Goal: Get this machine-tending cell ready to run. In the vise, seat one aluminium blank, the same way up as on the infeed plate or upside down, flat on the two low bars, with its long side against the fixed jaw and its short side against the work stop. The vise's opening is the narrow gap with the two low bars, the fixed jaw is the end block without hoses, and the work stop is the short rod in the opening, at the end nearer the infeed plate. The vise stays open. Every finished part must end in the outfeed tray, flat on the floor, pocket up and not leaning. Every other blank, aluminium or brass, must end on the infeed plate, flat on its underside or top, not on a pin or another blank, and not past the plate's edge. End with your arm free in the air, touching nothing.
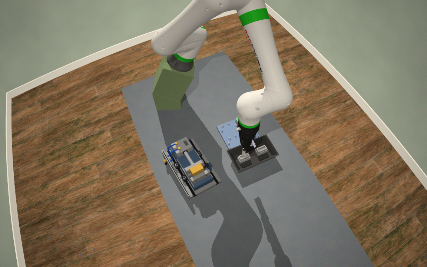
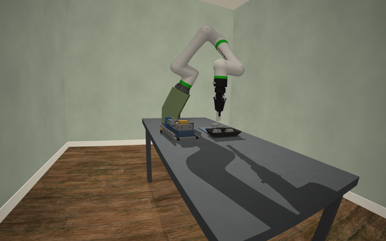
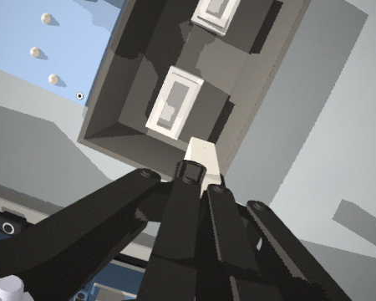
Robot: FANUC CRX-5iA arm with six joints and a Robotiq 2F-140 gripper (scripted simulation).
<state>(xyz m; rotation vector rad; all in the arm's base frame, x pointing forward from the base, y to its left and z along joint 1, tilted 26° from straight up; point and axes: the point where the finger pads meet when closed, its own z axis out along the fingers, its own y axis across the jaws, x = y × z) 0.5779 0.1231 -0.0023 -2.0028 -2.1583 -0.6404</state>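
My gripper [image 1: 244, 152] [image 2: 218, 118] [image 3: 196, 158] is shut and empty, pointing down above the near end of the outfeed tray [image 2: 222, 134] [image 3: 255, 97]. Two grey finished parts lie in the tray, apart and pocket up: one part [image 1: 243, 159] [image 3: 175, 102] below and beside the fingertips, the other part [image 1: 261, 150] [image 3: 216, 13] farther along. A yellow brass blank [image 1: 196, 170] [image 2: 183, 122] is at the vise's opening, beside the fixed jaw [image 2: 185, 127]; its seating and the work stop are unclear. Grey blocks [image 2: 214, 125] show on the infeed plate [image 1: 227, 134] [image 3: 12, 54], mostly hidden by my arm in the top view.
Light pins [image 3: 46, 17] stand on the infeed plate, which adjoins the tray. The vise's hose-side block [image 1: 184, 144] has blue hoses [image 1: 172, 146] and stands toward the green arm pedestal [image 1: 172, 88] [image 2: 173, 104]. A strip of grey table [image 1: 223, 159] separates vise and tray.
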